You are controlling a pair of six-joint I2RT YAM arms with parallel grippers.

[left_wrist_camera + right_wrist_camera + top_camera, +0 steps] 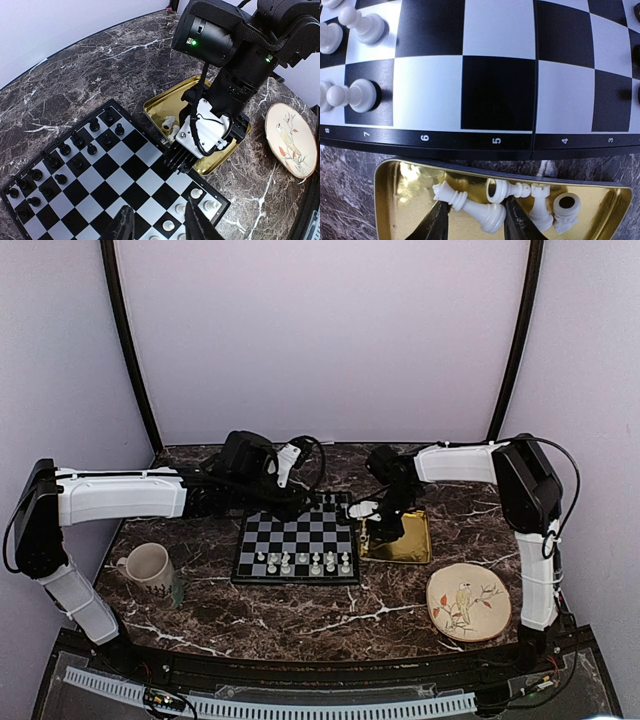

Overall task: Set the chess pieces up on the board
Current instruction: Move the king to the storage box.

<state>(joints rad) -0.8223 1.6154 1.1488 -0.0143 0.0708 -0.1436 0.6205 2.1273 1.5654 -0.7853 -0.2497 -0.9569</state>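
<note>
Right pincer (477,204) astride chess piece (487,216) near rim of tray (400,200)

Tray (416,542) right of board (296,536) (plate (492,616) nearer).

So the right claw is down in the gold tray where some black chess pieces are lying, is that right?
Not quite: the chess pieces lying in the gold tray are white, not black. The right wrist view shows them, with the right claw down in the tray, its fingers either side of one.
</note>
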